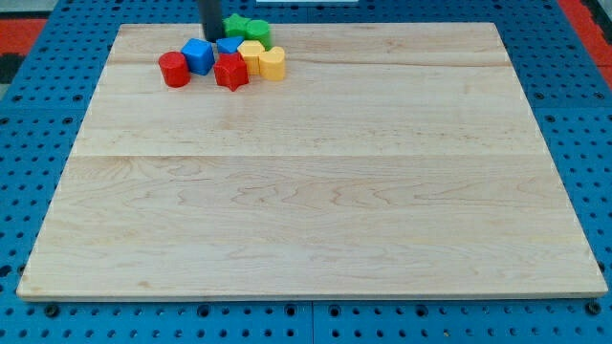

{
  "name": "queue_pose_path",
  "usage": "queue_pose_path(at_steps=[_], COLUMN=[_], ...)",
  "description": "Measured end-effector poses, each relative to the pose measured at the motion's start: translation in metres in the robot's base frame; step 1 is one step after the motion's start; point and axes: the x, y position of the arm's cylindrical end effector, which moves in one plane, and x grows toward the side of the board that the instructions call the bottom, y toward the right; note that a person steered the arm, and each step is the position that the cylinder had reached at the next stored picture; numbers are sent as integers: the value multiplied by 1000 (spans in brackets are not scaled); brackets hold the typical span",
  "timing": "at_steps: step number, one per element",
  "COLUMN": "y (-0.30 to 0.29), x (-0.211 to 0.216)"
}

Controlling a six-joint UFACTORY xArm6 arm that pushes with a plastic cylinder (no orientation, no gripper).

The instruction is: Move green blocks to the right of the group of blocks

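Two green blocks sit at the view's top of the cluster, one [235,23] next to the rod and one [257,30] to its right. Below them lie a blue cube [199,55], a second blue block [229,45], a red cylinder [174,70], a red star-like block [230,73] and two yellow blocks [251,53] [273,64]. The blocks are packed close together. My tip [210,38] stands just left of the nearer green block and just above the blue cube. The rod hides part of that green block.
The blocks lie on a wooden board [316,191] near its top left. A blue perforated table [38,115] surrounds the board, with a red area [588,14] at the top right corner.
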Motion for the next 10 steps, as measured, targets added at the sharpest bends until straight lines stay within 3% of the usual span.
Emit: queue_pose_path(at_steps=[1,2,4,7,10], y=[25,-18,-32,133,140], x=[1,1,-27,-25,-15])
